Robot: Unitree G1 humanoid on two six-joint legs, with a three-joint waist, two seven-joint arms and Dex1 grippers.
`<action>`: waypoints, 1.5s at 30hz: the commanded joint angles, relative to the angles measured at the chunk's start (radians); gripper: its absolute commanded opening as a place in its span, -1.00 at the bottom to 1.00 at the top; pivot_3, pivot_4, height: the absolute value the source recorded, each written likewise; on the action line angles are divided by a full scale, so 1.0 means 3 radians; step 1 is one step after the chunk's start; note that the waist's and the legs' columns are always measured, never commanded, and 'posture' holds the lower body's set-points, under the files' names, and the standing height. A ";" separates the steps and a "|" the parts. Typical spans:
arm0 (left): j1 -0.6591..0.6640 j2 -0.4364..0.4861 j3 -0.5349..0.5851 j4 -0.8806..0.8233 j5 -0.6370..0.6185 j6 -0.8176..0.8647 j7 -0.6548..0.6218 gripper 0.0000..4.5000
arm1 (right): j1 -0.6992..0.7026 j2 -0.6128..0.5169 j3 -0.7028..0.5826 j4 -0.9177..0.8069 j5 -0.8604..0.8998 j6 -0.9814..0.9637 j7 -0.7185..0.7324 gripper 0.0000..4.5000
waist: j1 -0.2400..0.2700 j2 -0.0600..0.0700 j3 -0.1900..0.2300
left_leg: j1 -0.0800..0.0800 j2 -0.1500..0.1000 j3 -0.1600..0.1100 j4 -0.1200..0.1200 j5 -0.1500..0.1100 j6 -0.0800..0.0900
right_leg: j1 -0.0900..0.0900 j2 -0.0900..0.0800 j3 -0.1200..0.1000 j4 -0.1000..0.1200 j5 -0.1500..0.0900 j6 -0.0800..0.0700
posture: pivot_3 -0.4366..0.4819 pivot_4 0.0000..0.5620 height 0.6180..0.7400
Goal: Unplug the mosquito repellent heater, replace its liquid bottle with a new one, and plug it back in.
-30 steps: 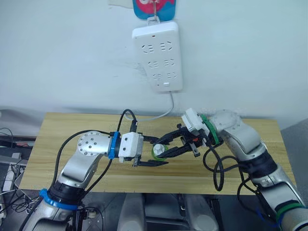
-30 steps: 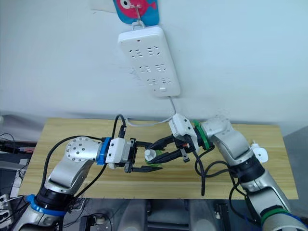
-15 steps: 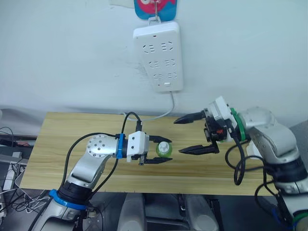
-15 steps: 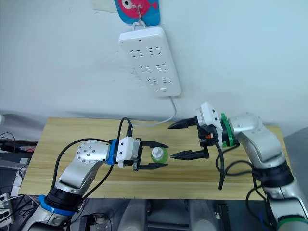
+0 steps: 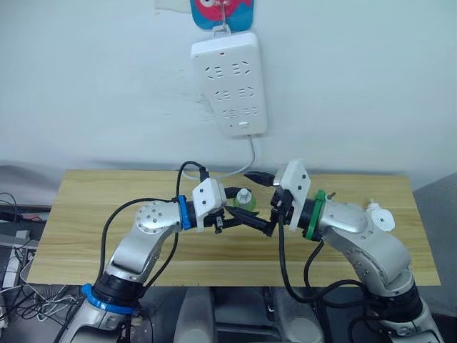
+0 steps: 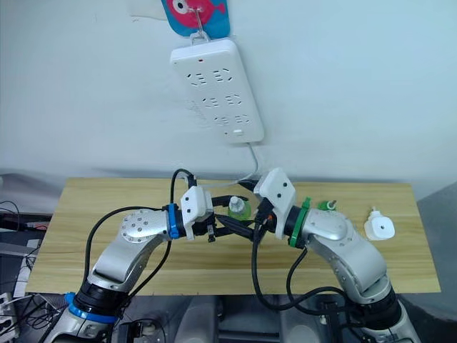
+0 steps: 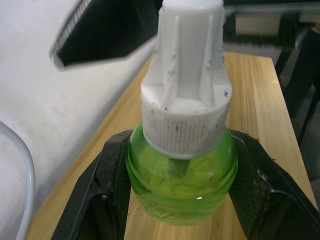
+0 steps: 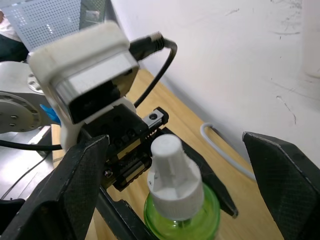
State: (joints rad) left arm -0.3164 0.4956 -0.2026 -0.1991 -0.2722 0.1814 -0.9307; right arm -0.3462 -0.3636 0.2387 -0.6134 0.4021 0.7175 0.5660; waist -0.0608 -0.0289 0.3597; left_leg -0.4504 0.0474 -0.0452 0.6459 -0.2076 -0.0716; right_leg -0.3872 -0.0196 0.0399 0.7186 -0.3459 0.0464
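Two tools meet over one green bottle.
Eye views: left tool [image 5: 239, 214] clamps the bottle [image 5: 245, 201] above the counter [image 5: 86, 214]; heater [image 6: 379, 226] lies far right. Wrist views: right tool [image 8: 175, 190] gapes around its cap [image 7: 186, 75]. Light, slick plastic; grip the ribbed cap.
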 commanded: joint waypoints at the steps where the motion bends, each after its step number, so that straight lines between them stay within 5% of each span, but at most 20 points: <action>1: -0.0005 -0.0037 0.0063 -0.0165 -0.0088 0.0064 0.0045 0.01 | 0.0049 0.0032 0.0012 -0.0069 -0.0031 -0.0097 -0.0061 0.99 | 0.0004 0.0000 0.0000 | 0.0000 0.0000 0.0000 0.0000 0.0000 0.0000 | 0.0000 0.0000 0.0000 0.0000 0.0000 0.0000 | -0.24 0.22 1.00; 6: 0.0018 -0.0048 0.0051 -0.0215 -0.0083 0.0104 0.0028 0.01 | 0.0101 0.0068 -0.0045 -0.0017 -0.0044 -0.0170 -0.0116 0.46 | 0.0005 0.0000 0.0000 | 0.0000 0.0000 0.0001 0.0000 -0.0001 0.0001 | 0.0000 0.0000 0.0000 0.0000 0.0000 0.0000 | -0.24 0.22 1.00; 12: 0.0016 -0.0048 0.0050 -0.0215 -0.0077 0.0111 0.0005 0.01 | 0.0196 0.0043 -0.0019 -0.0073 0.0003 -0.0185 -0.0063 -0.50 | 0.0005 0.0000 0.0000 | 0.0000 0.0000 0.0001 -0.0001 -0.0001 0.0001 | 0.0000 0.0000 0.0000 -0.0002 0.0000 0.0000 | -0.24 0.25 1.00; 18: 0.0020 -0.0020 -0.0007 -0.0209 -0.0097 0.0078 -0.0146 0.01 | -0.0012 0.0030 0.0048 0.0062 0.0257 -0.0303 0.0421 -0.52 | 0.0002 0.0001 0.0001 | 0.0000 0.0000 0.0001 -0.0001 -0.0001 0.0002 | 0.0000 0.0001 0.0001 -0.0002 0.0000 0.0000 | -0.26 0.27 1.00; 24: 0.0066 0.0236 -0.0207 -0.0247 -0.0148 -0.0270 -0.0824 0.01 | -0.0805 -0.0192 0.0218 0.0950 0.0527 -0.0782 0.2183 -0.52 | -0.0005 0.0002 0.0002 | 0.0002 0.0001 0.0004 -0.0001 -0.0001 0.0002 | 0.0000 0.0003 0.0002 -0.0003 0.0000 0.0000 | -0.22 0.25 1.00; 28: -0.0014 0.0299 -0.0235 -0.0158 -0.0186 -0.0405 -0.1116 0.01 | -0.1242 -0.0095 0.0367 0.1569 0.0395 -0.1107 0.2919 -0.52 | 0.0013 0.0002 0.0002 | 0.0002 0.0001 0.0003 -0.0002 -0.0002 0.0003 | 0.0000 0.0004 0.0000 -0.0007 0.0000 -0.0001 | -0.19 0.24 1.00; 38: -0.0142 0.0173 -0.0137 0.0137 -0.0076 -0.0495 -0.0941 0.01 | -0.1055 -0.0583 -0.0052 0.1581 0.0352 -0.1066 0.2944 0.99 | 0.0079 0.0003 0.0003 | -0.0003 -0.0002 -0.0005 0.0001 -0.0002 0.0003 | 0.0004 -0.0001 -0.0005 -0.0011 0.0000 -0.0001 | -0.20 0.27 1.00; 45: 0.0077 0.0058 -0.0040 -0.0079 -0.0048 -0.0190 -0.0399 0.01 | -0.0028 -0.0750 -0.0450 0.0420 0.0180 -0.0730 0.1678 0.99 | 0.0031 0.0005 0.0004 | -0.0004 0.0001 -0.0006 -0.0003 -0.0003 0.0004 | 0.0004 0.0002 -0.0003 -0.0012 0.0000 -0.0001 | -0.23 0.28 1.00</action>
State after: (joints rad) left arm -0.3001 0.5211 -0.2384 -0.1640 -0.2832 0.1109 -1.0882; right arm -0.3765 -0.6019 0.1259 -0.3779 0.4668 0.4753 1.1626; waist -0.0515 -0.0274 0.3607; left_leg -0.4514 0.0475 -0.0467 0.6450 -0.2082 -0.0705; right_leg -0.3862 -0.0191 0.0395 0.7157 -0.3460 0.0461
